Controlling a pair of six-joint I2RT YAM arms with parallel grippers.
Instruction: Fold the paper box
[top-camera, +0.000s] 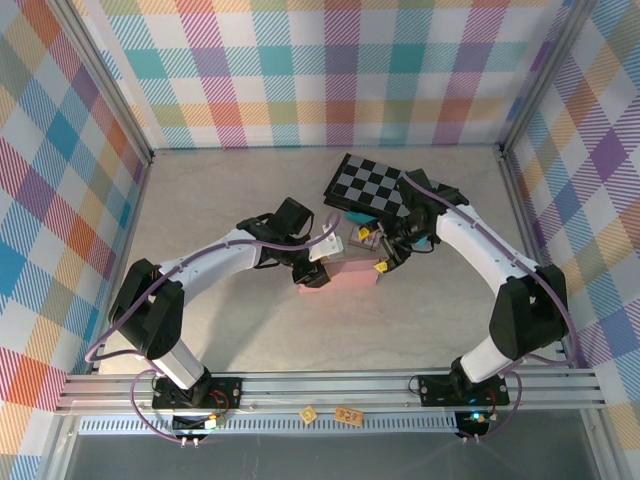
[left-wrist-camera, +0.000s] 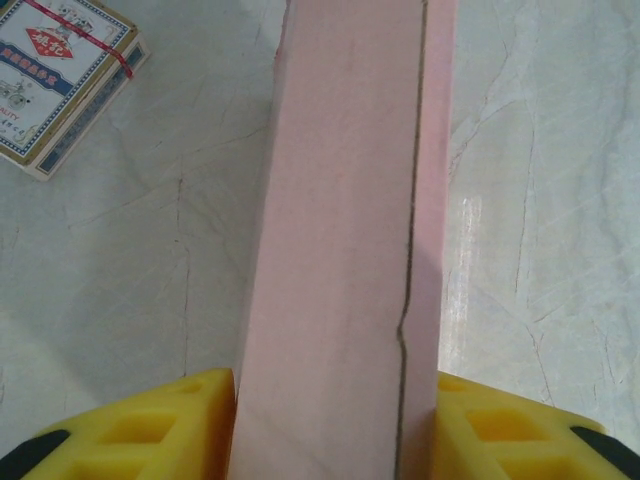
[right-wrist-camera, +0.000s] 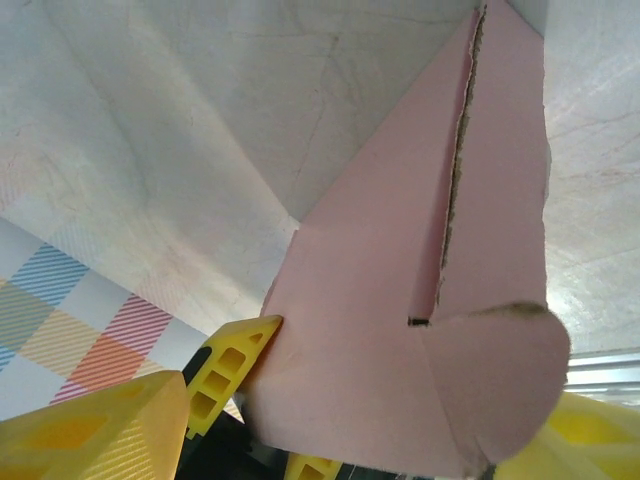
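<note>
The paper box (top-camera: 345, 277) is a dusty-pink carton lying in the middle of the table between both arms. In the left wrist view the paper box (left-wrist-camera: 340, 230) runs straight out from my left gripper (left-wrist-camera: 335, 400), whose yellow fingers (left-wrist-camera: 170, 425) press on both of its long sides. My left gripper (top-camera: 318, 266) holds its left end. My right gripper (top-camera: 383, 255) is at the right end. In the right wrist view the paper box (right-wrist-camera: 400, 270) shows a slit seam and a rounded tab (right-wrist-camera: 490, 380). My right gripper (right-wrist-camera: 370, 410) straddles that end, with its left finger (right-wrist-camera: 100, 430) apart from the card.
A black-and-grey checkered board (top-camera: 370, 185) lies just behind the box at the back right. A small printed card pack (left-wrist-camera: 60, 85) lies on the pale stone-look tabletop (left-wrist-camera: 550, 200) close to the box. Plaid walls enclose the table, with a metal rail along the near edge.
</note>
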